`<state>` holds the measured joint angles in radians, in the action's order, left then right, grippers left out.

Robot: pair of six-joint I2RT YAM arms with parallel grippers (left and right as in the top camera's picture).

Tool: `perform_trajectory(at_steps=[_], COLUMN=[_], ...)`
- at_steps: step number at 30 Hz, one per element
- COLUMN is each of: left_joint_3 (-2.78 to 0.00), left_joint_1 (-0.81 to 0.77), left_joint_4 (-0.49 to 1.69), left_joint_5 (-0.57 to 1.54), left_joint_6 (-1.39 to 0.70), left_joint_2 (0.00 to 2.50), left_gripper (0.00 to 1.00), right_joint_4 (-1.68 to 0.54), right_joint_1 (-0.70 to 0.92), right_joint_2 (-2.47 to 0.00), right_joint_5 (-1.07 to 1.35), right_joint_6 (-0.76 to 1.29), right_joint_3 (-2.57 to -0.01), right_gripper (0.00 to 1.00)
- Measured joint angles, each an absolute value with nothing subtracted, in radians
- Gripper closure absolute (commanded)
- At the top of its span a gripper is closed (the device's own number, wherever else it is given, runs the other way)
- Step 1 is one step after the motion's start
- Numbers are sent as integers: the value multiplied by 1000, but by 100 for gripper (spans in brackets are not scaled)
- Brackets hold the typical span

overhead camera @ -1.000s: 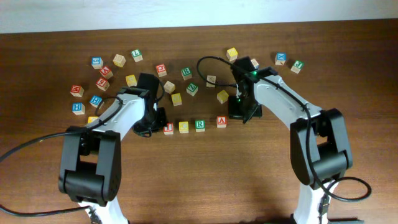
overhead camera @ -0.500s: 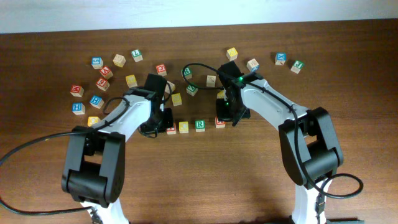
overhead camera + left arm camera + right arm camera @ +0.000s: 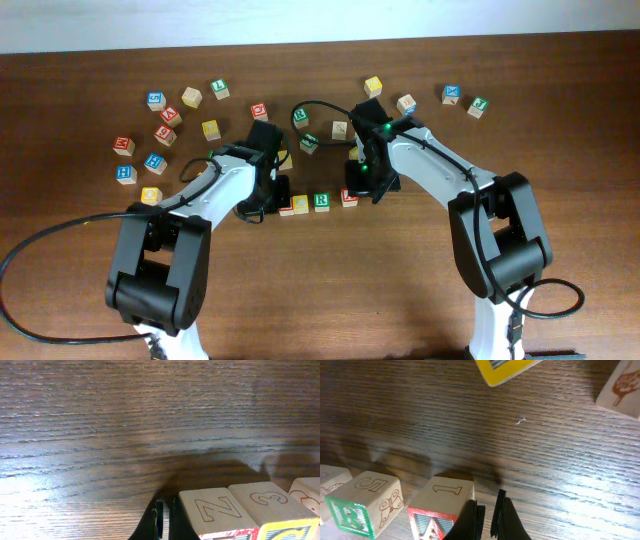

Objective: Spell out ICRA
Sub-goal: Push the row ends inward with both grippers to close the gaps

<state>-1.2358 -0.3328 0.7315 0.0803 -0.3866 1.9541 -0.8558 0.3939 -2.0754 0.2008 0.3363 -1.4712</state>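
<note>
Overhead, both arms have swung inward over the last second. The left tool (image 3: pixel 280 203) has travelled toward three o'clock and the right tool (image 3: pixel 355 190) toward nine o'clock, each shoving an end block ahead of it. The row that was loosely spaced now stands partly closed up near the middle of the desk: I cube (image 3: pixel 287 210) and C cube sit side by side, but gaps still separate C cube (image 3: pixel 301 205), R cube (image 3: pixel 321 201) and A cube (image 3: pixel 347 198). The word looks essentially spelled, with gaps still to be pushed shut. The spare letter cubes (image 3: pixel 165 120) stay scattered toward eleven and twelve o'clock, apart from the row. Both tools have their fingers pressed together and carry nothing, working as pushers. The left one covers part of the I cube at the row's nine o'clock end, and the right one overlaps the A cube at its three o'clock end. In the left wrist view, the left tool (image 3: pixel 165 520) points its pressed-together tips at the desk. The I cube (image 3: pixel 212 512) lies directly at their three o'clock, touching or nearly so, with the C cube (image 3: pixel 272 505) butted against it beyond. In the right wrist view, the right tool (image 3: pixel 487 517), fingers likewise together, rests against the A cube (image 3: pixel 440 505) at its nine o'clock. The R cube (image 3: pixel 365 502) is next along, and a yellow cube (image 3: pixel 505 369) lies well off at twelve o'clock.
</note>
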Motion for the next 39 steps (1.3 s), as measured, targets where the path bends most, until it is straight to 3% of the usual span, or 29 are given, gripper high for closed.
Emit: perform_trajectory(at_steps=[39], left_joint_3=[-1230], left_joint_1=[-371], left_joint_4=[707], left_joint_5=[123], left_joint_6=[-387], left_joint_2=[1955], left_gripper=[100], right_joint_4=[-921], right_joint_1=[453], right_joint_2=[-2075], right_joint_5=[216], right_joint_6=[394], right_joint_3=[-1471], right_gripper=[96])
